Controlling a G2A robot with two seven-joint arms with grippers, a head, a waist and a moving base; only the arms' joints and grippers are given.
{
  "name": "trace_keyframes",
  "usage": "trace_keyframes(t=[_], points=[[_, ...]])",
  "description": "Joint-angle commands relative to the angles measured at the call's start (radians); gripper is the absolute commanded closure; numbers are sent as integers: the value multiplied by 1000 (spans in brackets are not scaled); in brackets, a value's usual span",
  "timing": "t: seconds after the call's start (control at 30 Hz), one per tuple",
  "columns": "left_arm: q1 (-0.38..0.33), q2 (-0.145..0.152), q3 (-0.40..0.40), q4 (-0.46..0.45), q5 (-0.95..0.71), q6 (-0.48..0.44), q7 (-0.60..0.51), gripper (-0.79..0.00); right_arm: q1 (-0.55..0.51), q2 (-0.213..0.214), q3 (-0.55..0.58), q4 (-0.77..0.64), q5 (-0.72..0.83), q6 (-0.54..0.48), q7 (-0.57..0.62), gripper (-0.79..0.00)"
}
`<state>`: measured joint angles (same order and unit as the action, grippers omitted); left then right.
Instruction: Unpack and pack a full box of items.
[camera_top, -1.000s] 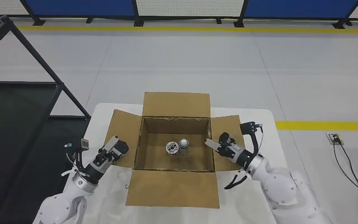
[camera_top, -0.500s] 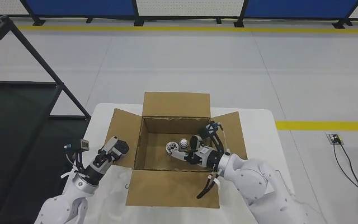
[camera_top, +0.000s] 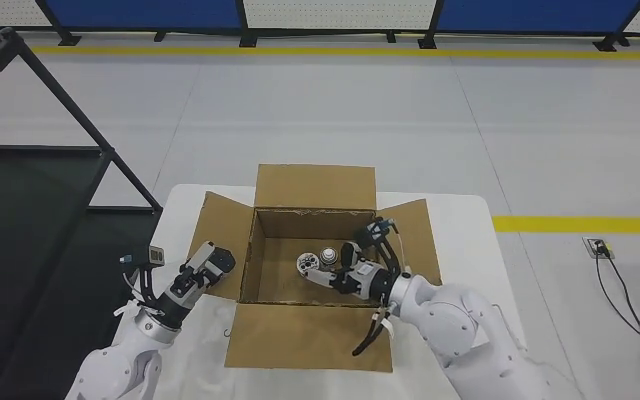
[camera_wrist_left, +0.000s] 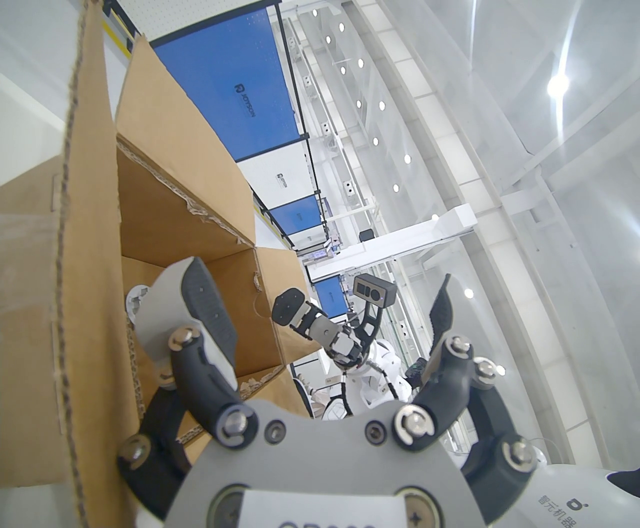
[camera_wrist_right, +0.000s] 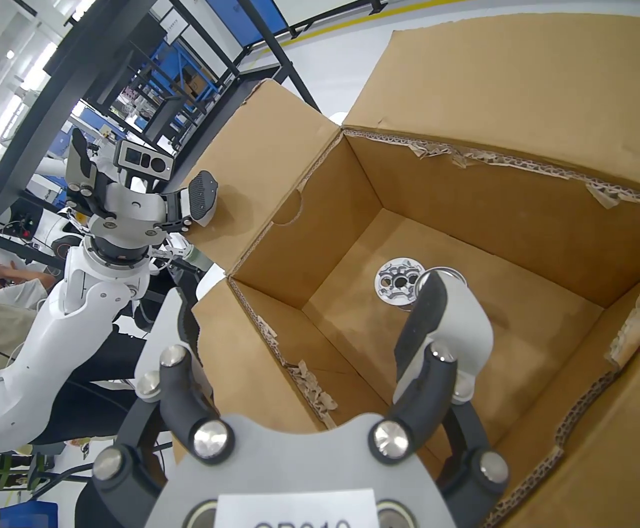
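Box (camera_top: 310, 350) with two small jars (camera_top: 308, 265) inside, right jaws wide beside them, left jaws wide outside.

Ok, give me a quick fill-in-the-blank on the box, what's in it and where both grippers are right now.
1. The number of items on the floor of the cardboard box is ___.
2. The right gripper hangs over the items with its fingers ___.
3. The left gripper is ___ the box, off to its side.
Missing words: two; open; outside.
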<state>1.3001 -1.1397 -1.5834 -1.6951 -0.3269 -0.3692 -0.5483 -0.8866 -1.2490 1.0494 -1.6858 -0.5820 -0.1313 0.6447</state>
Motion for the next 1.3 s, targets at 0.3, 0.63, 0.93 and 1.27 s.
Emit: trace_keyframes(t=[0.3,0.63,0.93,1.27], points=[[0,0,0,0,0,0,0,-785,201,-51,-178,204,-220,158,30,-785],[0,0,0,0,0,0,0,-785,316,-94,-278,328,-332,213,118,-785],[0,0,0,0,0,0,0,-785,363,-128,-322,425,-368,237,153,-785],[0,0,0,0,0,0,0,-785,381,-153,-333,476,-380,227,173,-520]])
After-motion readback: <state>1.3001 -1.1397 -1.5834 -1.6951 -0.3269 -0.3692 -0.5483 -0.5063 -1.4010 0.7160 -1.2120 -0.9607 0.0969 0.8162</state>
